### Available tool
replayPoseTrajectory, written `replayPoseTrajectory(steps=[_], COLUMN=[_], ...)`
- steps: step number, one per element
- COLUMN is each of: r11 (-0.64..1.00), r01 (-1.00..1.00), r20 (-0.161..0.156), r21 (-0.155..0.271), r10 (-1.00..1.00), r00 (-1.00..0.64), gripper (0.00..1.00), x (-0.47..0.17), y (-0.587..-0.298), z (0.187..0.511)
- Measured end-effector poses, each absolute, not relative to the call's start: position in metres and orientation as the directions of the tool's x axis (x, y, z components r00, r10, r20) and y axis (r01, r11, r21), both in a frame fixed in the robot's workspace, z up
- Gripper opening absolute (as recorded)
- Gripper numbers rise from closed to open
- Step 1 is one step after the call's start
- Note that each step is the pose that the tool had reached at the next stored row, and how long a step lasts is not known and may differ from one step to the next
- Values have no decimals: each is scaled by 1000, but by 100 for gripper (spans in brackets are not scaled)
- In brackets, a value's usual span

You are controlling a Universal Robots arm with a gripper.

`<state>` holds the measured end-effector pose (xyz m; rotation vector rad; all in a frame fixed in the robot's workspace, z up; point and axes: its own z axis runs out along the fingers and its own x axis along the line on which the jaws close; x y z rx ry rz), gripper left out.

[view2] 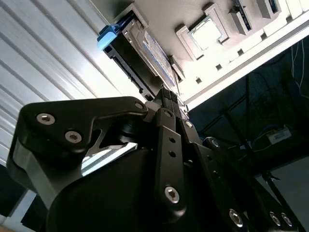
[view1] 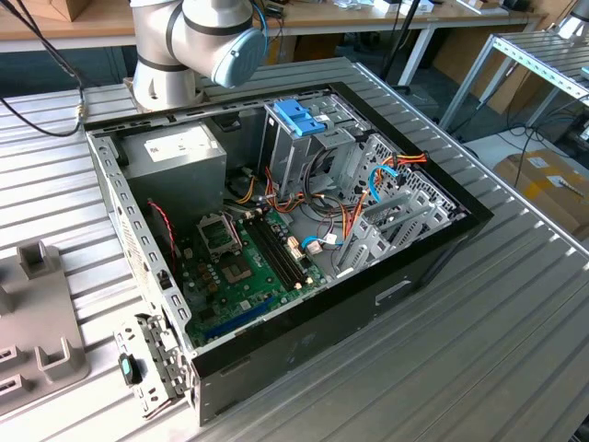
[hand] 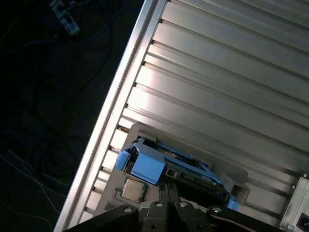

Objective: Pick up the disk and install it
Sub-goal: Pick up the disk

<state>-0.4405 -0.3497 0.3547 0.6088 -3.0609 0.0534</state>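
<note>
Disk (hand: 166, 164) sits on a grey holder (hand: 235, 174) on the ribbed metal table (hand: 231, 72), close to the table's edge, w/ dark floor and cables beyond. It's a grey-black slab w/ a bright blue frame. In the first wrist view blue shows at both ends, w/ the bigger blue tab at one end.

Gripper (hand: 169, 187): in the first wrist view its tip lines up with the disk's near long edge approx. mid-length. In the second wrist view the gripper (view2: 169, 96) points at the disk (view2: 137, 58) from its near end, and the blue tab is at the far end, away from the tool. The gripper's closed, and doesn't have hold of the disk. Contact vs. a gap: can't tell.

A small square chip-like part (hand: 133, 189) lies in its own recess of the holder just beside the disk, and the second wrist view has it (view2: 206, 34) too.

In the exterior view the open PC case (view1: 386, 295) fills the middle. Its motherboard (view1: 248, 267) is at lower left inside, and a tall metal cage (view1: 285, 157) topped by a blue bracket (view1: 299, 117) stands at upper centre. The arm (view1: 198, 37) rises at the top of the frame, behind the case. A grey holder (view1: 37, 313) is at the exterior view's left edge, well apart from the cage.
</note>
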Motion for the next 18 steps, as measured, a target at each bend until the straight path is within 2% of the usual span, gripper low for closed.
replayPoseTrajectory(steps=[9,18], r11=[866,743], r01=[-499,-669], r20=[27,27], r21=[-30,-30], r10=[-498,-668], r00=[-867,-744], gripper=[11,11], x=[-440,-440], y=[-350,-350], z=[355,355])
